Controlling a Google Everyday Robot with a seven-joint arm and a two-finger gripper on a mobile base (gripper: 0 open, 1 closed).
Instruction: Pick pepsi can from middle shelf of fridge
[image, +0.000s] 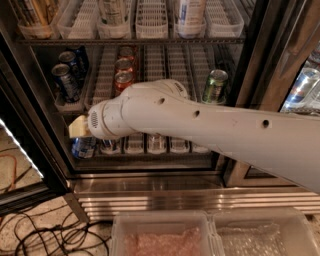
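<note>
Camera view, closest in: two clear plastic bins (161, 222) sit at the bottom edge, with black cables (47, 235) looped on the floor to their left. Just behind them is the ribbed steel base (165, 200) of the fridge (250, 65), door open. The white arm (210, 130) sweeps across from the right and reaches to the left side of the opening. The gripper (79, 126) is at its tip, a pale block low on the left, below the front edge of the middle shelf (165, 102) and holding a blue can (82, 147) just underneath. Open or closed? Closed.

Deeper in, a pepsi can (65, 82) stands upright at the front of the far-left lane of the middle shelf, another blue can (76, 56) behind it. It sits above the gripper and apart from it. Two lanes over, red cans (124, 80) line up front to back. A green can (215, 86) stands on the right. Up top, the rack (150, 40) carries bottles (112, 10) in white lanes.
</note>
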